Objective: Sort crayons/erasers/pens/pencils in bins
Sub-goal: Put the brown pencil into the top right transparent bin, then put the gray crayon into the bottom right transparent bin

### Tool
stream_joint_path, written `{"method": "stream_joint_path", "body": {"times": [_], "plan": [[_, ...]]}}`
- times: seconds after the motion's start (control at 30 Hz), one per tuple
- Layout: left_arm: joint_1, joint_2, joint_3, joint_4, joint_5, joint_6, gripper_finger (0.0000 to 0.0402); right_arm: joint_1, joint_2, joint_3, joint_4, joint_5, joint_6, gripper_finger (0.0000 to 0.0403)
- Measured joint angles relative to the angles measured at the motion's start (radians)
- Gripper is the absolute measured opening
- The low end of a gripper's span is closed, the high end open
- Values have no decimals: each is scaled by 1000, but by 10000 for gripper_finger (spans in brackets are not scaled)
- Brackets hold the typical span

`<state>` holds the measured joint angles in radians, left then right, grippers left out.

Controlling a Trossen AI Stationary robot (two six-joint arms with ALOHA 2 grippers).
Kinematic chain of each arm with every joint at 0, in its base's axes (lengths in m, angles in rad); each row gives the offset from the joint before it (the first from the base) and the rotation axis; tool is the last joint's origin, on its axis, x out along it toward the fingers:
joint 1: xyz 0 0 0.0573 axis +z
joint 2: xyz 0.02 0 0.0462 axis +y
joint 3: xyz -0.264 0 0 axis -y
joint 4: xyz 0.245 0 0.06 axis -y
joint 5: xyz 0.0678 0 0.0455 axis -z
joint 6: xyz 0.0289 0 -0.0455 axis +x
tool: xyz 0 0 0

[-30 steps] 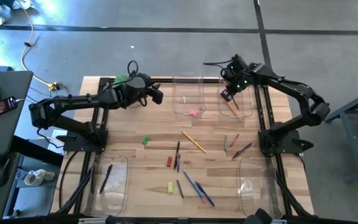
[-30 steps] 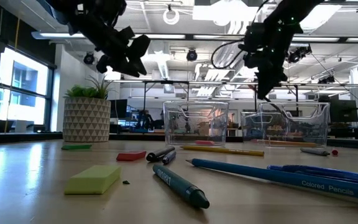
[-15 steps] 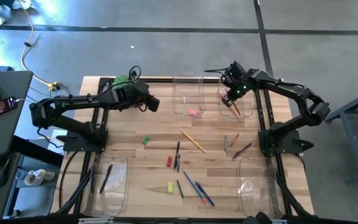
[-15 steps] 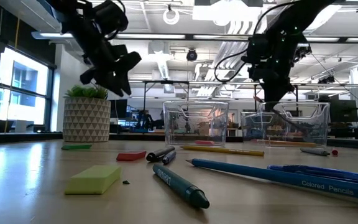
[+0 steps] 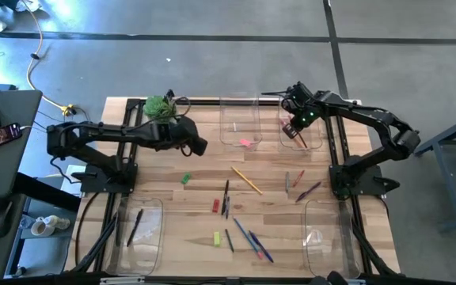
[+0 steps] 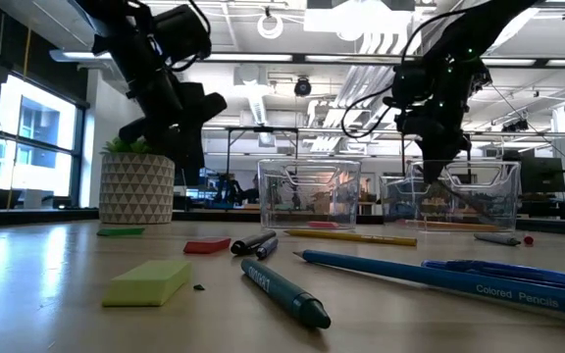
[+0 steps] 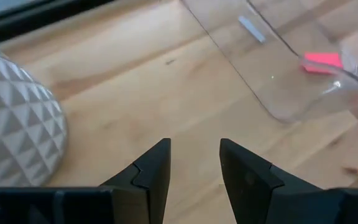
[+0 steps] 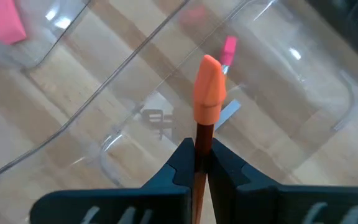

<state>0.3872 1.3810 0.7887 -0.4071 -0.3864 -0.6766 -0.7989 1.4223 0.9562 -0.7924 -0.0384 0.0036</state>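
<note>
Holding 1 pencil (image 8: 206, 93) over a far bin (image 5: 317, 144).
Right gripper (image 8: 196, 152) has jaws clamped on the orange-capped pencil above that bin. Left gripper (image 7: 194, 163), jaws apart and empty, hovers near the plant pot (image 7: 14, 118); pink eraser (image 5: 246, 142) lies in the neighbouring bin (image 5: 226, 134).
</note>
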Motion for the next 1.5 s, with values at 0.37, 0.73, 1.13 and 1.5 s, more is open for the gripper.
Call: {"method": "stream_joint_path", "body": {"times": [0.37,0.73,1.13,1.5], "plan": [[-20,71,0,2,7,8,126,0,0,0,4,12,24,68],[16,70,0,12,-29,102,126,0,-5,49,-48,11,43,98],[73,59,143,-131,-37,351,126,66,-13,227,-183,-50,201,98],[71,41,231,-462,-9,468,126,356,-56,247,-178,-43,577,98]]}}
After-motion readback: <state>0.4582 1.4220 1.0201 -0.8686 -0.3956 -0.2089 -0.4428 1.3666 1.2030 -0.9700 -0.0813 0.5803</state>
